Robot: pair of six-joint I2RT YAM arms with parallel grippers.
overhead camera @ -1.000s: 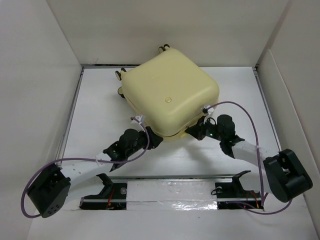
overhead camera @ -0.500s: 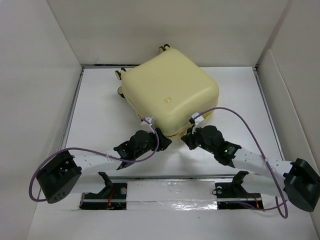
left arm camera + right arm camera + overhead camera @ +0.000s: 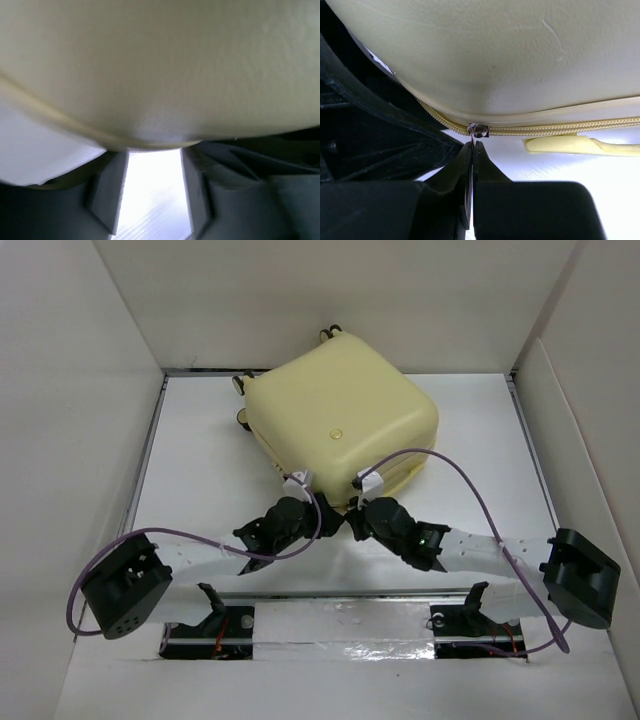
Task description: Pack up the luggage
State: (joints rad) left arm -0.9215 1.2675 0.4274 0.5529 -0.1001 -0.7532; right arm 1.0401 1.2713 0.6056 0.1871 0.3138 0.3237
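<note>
nearby, left gripper [image 3: 328, 520] beside zipper pull [image 3: 478, 131]

From my overhead feed I see a white table [image 3: 200, 440] boxed in by three plain pale walls: a back wall [image 3: 330, 290], a left wall [image 3: 60, 440] and a right wall [image 3: 590, 440] that leans outward. A thin metal trim [image 3: 146, 470] runs along the table's left edge, and a dark seam [image 3: 200, 371] marks where the table meets the back wall. Along the near edge lies a strip of crinkled silver tape [image 3: 340, 625]. On my left wrist feed there is a bright white patch low in the picture, probably the same table, though it is too blurred for me to be sure.
</note>
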